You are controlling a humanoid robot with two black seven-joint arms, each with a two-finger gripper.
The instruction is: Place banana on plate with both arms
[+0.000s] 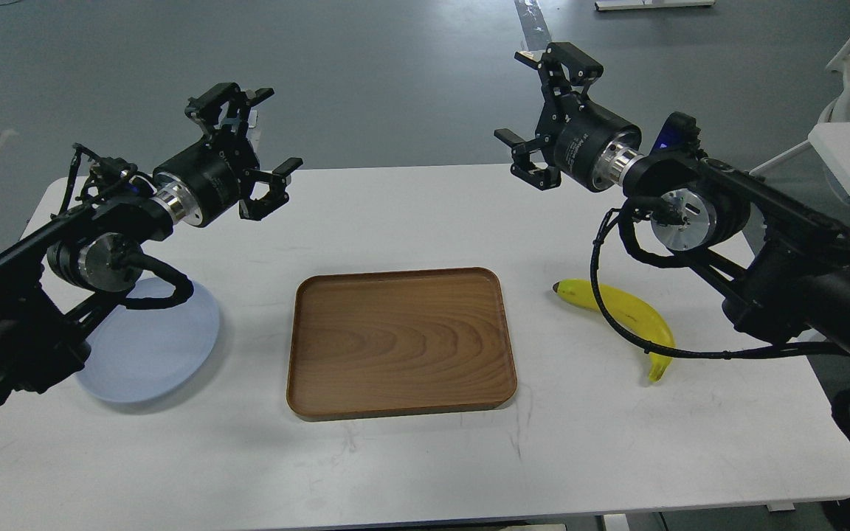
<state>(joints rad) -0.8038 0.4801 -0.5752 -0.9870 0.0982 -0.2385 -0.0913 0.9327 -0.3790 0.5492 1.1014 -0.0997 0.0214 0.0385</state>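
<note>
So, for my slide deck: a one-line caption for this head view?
Both open grippers, left and right, raised above table; banana right, plate left, tray between.

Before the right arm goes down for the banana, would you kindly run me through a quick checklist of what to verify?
1. Right gripper jaws spread, holding nothing: ok.
2. Left gripper jaws spread, holding nothing: ok.
3. Banana lying flat on the table, right of the tray: ok.
4. Banana free of obstruction: not ok, the right arm's cable crosses over it.
5. Plate bare where visible: ok; its left part is hidden by the left arm, so cannot tell there.
</note>
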